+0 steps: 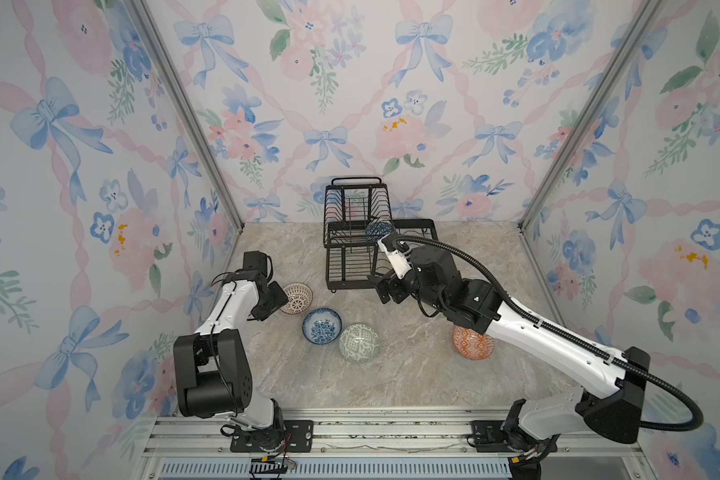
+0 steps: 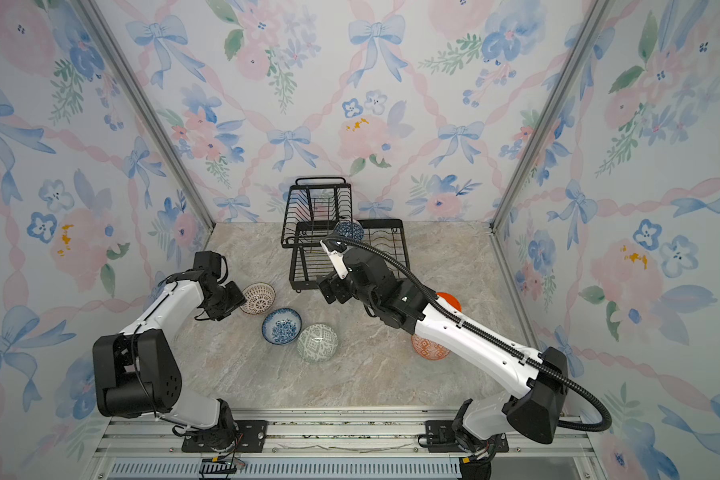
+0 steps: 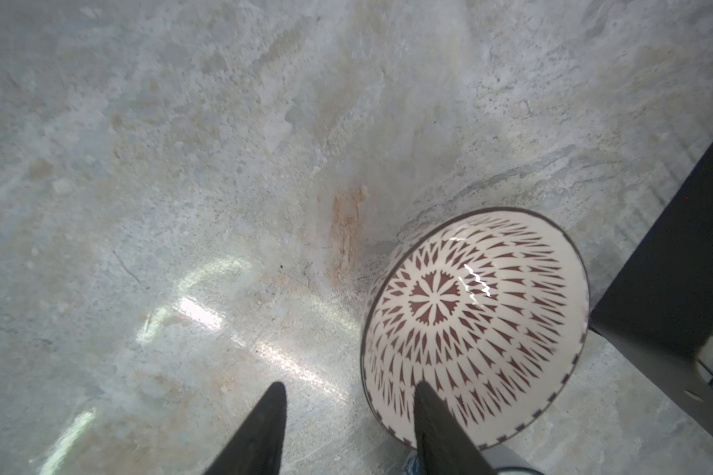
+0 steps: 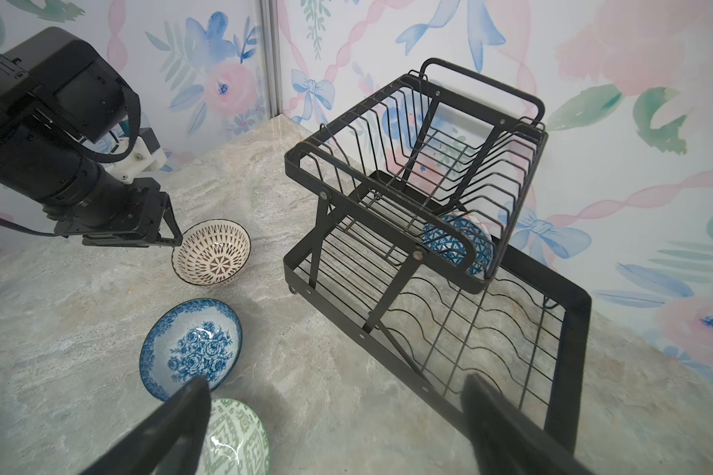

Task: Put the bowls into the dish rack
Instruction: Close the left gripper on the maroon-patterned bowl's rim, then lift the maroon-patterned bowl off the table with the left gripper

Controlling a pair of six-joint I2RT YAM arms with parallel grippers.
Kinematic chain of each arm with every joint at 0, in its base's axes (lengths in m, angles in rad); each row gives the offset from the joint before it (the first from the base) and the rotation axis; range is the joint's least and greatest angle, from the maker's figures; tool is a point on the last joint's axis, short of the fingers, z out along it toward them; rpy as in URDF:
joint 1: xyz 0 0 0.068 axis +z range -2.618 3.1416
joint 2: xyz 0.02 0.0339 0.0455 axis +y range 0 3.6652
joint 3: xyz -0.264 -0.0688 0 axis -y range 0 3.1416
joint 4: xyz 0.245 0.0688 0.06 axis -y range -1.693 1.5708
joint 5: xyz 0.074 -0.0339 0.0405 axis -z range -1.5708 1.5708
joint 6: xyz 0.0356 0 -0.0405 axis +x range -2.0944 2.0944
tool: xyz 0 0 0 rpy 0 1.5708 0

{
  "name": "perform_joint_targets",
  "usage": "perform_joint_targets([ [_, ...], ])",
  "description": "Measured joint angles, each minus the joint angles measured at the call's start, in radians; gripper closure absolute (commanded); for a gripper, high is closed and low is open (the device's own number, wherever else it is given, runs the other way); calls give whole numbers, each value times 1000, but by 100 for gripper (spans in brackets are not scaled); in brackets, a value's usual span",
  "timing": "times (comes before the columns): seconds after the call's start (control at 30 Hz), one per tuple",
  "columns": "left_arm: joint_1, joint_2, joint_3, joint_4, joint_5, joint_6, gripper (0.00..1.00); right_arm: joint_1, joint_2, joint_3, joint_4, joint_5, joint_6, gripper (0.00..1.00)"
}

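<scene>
Several small bowls stand on the marble table. The brown-and-white patterned bowl (image 1: pixel 297 297) (image 3: pixel 474 320) has my left gripper (image 1: pixel 284 301) (image 3: pixel 350 386) open at its left rim, one finger inside and one outside. To its right sit a blue floral bowl (image 1: pixel 321 326) and a green bowl (image 1: pixel 359 343). My right arm partly covers an orange patterned bowl (image 1: pixel 472 344) and a plain orange bowl (image 2: pixel 449 300). The black dish rack (image 1: pixel 356 203) (image 4: pixel 548 273) holds a dark-blue bowl (image 4: pixel 453 240) on edge in its lower tray. In front of the rack, my right gripper (image 1: pixel 385 287) (image 4: pixel 335 381) hangs open and empty.
Flowered walls with metal corner posts close in the table at the back and both sides. The rack stands against the back wall, its wide lower tray reaching toward the right. An aluminium rail carrying both arm bases runs along the front edge.
</scene>
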Motion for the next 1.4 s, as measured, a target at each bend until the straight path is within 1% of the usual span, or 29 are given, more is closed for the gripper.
perform_joint_targets([
  [0.27,-18,42,0,32,34,23,53,2,30,33,-2,-15,0,3],
  [0.47,-62,95,0,43,29,29,62,2,32,34,-3,-14,0,3],
  [0.6,-76,101,0,43,13,29,66,2,32,34,-3,-10,0,3],
  [1.0,-80,126,-15,48,-31,37,68,2,31,33,-3,9,0,3],
  [1.4,-73,160,-10,55,-40,40,68,2,31,32,-3,9,1,3],
])
